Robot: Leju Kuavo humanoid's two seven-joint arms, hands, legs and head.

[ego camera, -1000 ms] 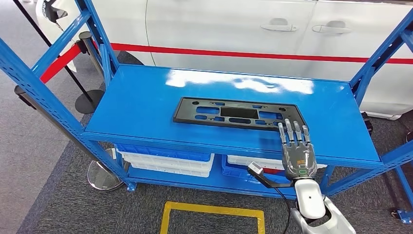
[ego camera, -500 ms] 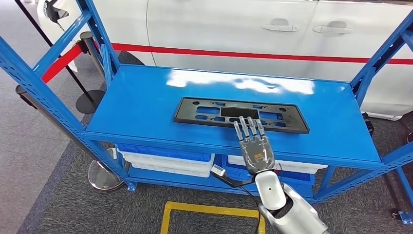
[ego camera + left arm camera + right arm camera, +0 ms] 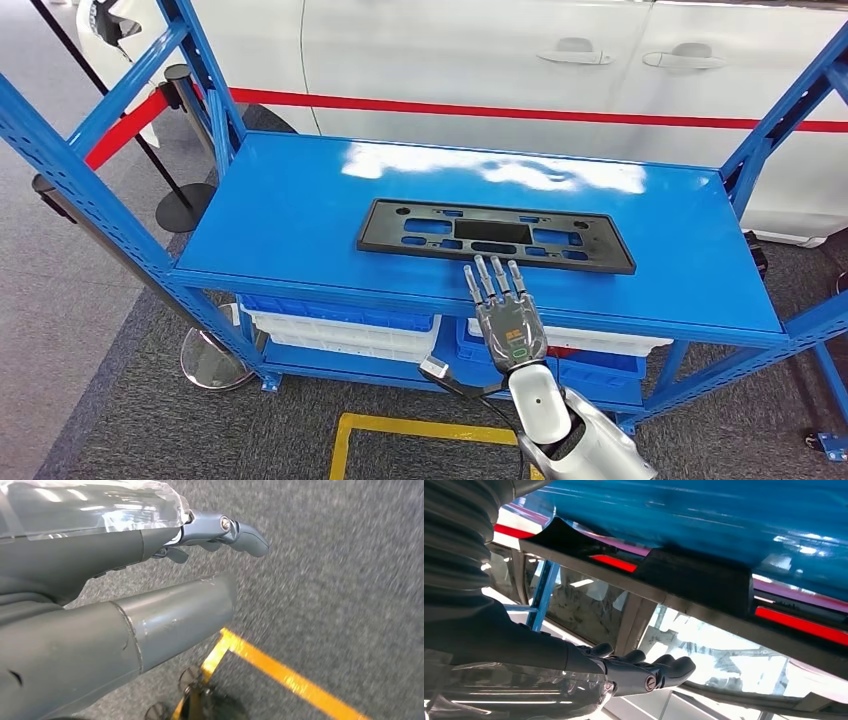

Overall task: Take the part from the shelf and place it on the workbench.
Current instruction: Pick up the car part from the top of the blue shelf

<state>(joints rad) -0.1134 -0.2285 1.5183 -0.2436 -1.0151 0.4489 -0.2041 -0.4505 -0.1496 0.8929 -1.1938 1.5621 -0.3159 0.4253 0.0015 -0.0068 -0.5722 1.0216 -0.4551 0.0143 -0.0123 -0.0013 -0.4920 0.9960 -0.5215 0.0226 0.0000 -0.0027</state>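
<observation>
Part: I count one black part (image 3: 495, 235), flat on the blue shelf (image 3: 290, 215) top.
Right hand: right hand (image 3: 509, 325) empty, fingers extended, just short of its near edge.
Left hand: left hand (image 3: 220, 532) over carpet; it is open and empty.

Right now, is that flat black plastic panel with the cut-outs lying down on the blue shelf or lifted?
Lying flat. The flat black plastic panel rests on the blue metal shelf; the right hand hovers open beside its near edge.

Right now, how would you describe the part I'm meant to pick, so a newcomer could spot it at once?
Find the blue shelf rack standing in front of the white car. On its top deck lies a flat black plate, long and rectangular, just beyond the right hand. It is the deck's one dark thing, pierced with cut-out slots; the white bins sit a level below.
</observation>
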